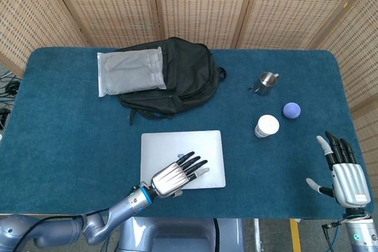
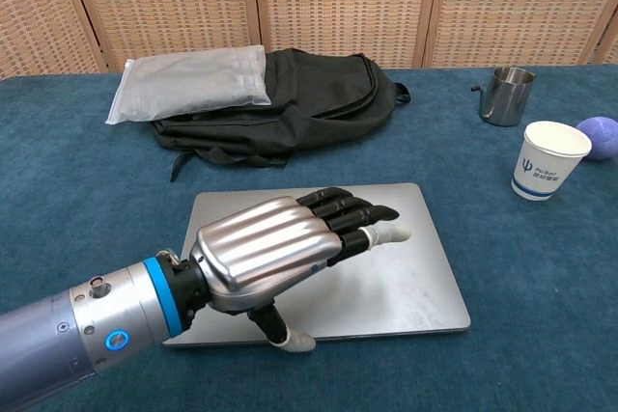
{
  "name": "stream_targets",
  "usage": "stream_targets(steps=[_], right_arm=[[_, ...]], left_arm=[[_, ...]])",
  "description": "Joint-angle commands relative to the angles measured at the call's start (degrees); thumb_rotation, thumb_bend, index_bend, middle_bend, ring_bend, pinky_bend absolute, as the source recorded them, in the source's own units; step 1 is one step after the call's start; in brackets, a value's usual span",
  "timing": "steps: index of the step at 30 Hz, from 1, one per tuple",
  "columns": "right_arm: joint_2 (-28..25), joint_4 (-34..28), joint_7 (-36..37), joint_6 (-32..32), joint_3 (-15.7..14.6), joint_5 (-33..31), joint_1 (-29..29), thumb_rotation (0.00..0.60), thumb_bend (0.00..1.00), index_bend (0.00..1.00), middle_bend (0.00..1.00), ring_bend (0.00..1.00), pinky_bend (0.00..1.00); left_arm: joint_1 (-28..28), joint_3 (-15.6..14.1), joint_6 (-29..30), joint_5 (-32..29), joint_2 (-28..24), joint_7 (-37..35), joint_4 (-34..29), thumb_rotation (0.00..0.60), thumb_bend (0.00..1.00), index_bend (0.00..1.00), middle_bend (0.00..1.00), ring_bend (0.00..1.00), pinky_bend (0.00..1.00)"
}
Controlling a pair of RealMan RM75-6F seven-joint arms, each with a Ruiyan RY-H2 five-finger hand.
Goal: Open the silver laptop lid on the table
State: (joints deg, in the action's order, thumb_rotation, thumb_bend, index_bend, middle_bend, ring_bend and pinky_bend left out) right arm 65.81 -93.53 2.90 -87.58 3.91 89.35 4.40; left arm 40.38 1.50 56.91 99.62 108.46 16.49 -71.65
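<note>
While your left hand (image 1: 177, 174) hovers spread, holding nothing, over the closed silver laptop (image 1: 177, 149) near the tabletop's (image 1: 59, 134) front edge, your right hand (image 1: 342, 169) waits empty, fingers apart.

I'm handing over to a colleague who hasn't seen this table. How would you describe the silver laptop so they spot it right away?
On the blue table, look at the near edge in front of the black backpack. The silver laptop lies flat there, lid closed, with the left hand over its near part. It is the only flat silver slab; the paper cup, steel pitcher and purple ball stand off to its right.
</note>
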Motion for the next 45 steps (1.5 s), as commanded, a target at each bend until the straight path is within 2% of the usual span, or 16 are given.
stream_targets(steps=[1,16,24,39,41,45], right_arm=[[-0.1,0.0,0.1,0.0,0.0,0.0,0.0,0.600,0.00,0.00,0.00,0.00,0.00],[0.0,0.3,0.5,0.4,0.0,-0.4,0.2,0.600,0.00,0.00,0.00,0.00,0.00],[-0.1,0.4,0.9,0.5,0.1,-0.6,0.2,0.600,0.00,0.00,0.00,0.00,0.00],[-0.2,0.5,1.2,0.7,0.0,-0.8,0.2,0.600,0.00,0.00,0.00,0.00,0.00],[-0.2,0.5,1.3,0.7,0.1,-0.8,0.3,0.600,0.00,0.00,0.00,0.00,0.00],[-0.2,0.5,1.5,0.7,0.0,-0.7,0.2,0.600,0.00,0.00,0.00,0.00,0.00]], left_arm=[[0.3,0.0,-0.6,-0.9,0.7,0.3,1.2,0.600,0.00,0.00,0.00,0.00,0.00],[1.4,-1.0,0.4,-1.7,3.1,-1.6,4.7,0.600,0.01,0.00,0.00,0.00,0.00],[1.7,-1.4,0.8,-2.3,2.7,-1.0,4.5,0.600,0.23,0.00,0.00,0.00,0.00],[2.1,-1.3,1.2,-3.4,1.9,0.8,3.7,0.600,0.30,0.00,0.00,0.00,0.00],[2.1,-1.0,1.4,-3.7,2.1,1.3,4.0,0.600,0.33,0.00,0.00,0.00,0.00],[2.0,-0.5,1.9,-4.2,2.4,2.5,4.6,0.600,0.48,0.00,0.00,0.00,0.00]])
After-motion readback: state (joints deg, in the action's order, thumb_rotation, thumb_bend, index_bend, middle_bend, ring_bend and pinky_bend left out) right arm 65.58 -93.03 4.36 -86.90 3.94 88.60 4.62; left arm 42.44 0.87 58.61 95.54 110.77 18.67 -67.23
